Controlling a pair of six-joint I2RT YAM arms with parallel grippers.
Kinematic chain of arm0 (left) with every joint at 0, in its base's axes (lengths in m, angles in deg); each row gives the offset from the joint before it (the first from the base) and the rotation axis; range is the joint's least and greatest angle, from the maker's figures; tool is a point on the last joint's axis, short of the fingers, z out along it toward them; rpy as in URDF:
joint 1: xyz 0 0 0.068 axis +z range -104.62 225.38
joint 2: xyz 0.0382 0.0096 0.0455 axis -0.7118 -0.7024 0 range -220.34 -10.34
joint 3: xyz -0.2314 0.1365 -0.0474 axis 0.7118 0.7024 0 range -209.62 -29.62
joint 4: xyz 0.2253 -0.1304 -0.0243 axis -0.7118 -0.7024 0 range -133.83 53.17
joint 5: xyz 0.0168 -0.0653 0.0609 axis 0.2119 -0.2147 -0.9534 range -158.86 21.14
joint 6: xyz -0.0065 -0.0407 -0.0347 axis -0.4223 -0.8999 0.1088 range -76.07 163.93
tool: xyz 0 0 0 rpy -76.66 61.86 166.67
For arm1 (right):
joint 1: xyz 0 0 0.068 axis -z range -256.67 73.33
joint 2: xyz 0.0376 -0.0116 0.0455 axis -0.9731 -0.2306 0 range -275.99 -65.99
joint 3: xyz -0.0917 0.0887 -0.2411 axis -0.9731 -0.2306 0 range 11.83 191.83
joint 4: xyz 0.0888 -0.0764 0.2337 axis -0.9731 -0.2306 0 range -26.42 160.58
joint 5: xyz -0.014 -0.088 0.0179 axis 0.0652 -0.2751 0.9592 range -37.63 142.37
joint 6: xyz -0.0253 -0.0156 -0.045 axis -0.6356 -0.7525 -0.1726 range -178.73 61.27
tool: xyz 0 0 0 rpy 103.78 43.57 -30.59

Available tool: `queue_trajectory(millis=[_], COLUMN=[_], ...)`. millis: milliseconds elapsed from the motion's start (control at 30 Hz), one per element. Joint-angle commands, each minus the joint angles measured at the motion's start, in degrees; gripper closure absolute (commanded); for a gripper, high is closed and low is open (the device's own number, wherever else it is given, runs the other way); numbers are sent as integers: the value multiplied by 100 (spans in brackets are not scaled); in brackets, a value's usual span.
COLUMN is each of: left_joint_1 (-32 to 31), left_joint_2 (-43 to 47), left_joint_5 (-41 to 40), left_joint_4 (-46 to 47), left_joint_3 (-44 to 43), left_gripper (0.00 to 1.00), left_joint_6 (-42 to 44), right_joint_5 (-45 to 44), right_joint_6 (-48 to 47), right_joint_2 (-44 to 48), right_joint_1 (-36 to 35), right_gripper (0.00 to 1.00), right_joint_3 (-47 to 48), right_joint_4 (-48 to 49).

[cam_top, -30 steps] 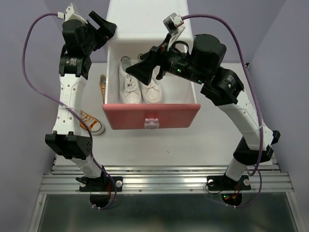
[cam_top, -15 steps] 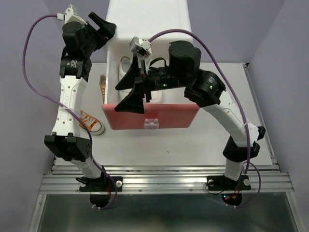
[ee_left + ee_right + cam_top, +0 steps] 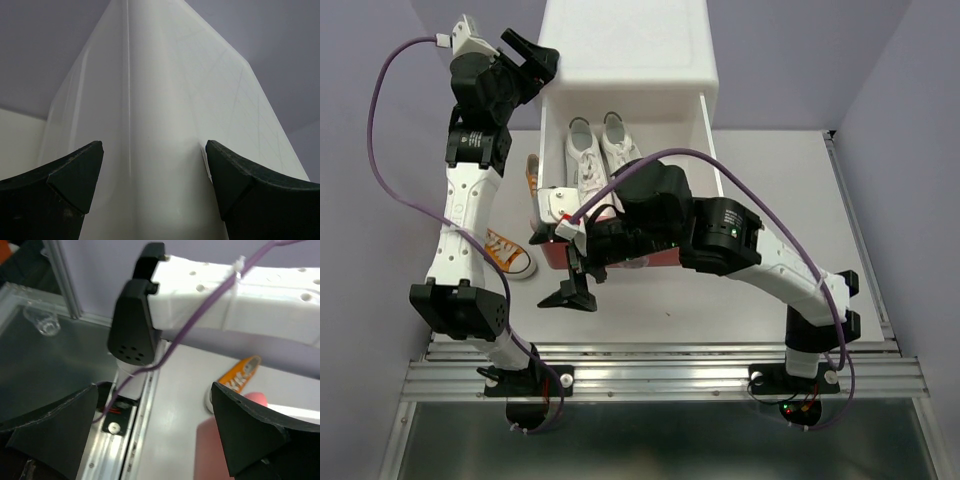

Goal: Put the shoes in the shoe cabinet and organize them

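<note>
Right gripper: jaws wide apart, nothing held, high above the table at pink drawer's left corner.
Left gripper: spread, empty, straddling shoe cabinet's top left corner.
White sneakers: paired inside open drawer.
Orange sneakers: on table, left of cabinet.
Handling: probably light, soft canvas, stiffer sole; pinch across heel collar.

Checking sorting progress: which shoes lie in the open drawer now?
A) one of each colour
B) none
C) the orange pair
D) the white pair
D: the top view shows both white shoes side by side in the drawer, while the orange shoes lie on the table left of the cabinet.
</note>
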Motion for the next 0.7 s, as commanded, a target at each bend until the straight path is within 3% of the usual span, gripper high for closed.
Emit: queue_trajectory(millis=[0,133,400,600,667], left_joint_1=[148,157,157,157,157], left_joint_2=[-406,-414,-590,-722,-766], left_joint_5=[-379,-379,-370,-353,-370], left_joint_4=[-2050,-1988,-1909,-1917,-1944], left_joint_3=[818,898,810,722,617], left_gripper=[7,7,7,7,7], left_joint_6=[759,750,759,706,733], right_joint_5=[-649,-570,-982,-2633,-2766], right_joint_6=[-741,-478,-142,-416,-380], right_joint_2=[365,171,470,198,206], right_joint_1=[102,102,102,102,102], right_gripper=[0,0,0,0,0], right_joint_3=[-174,-68,-938,-780,-824], right_joint_4=[-24,-534,-1045,-1143,-1089])
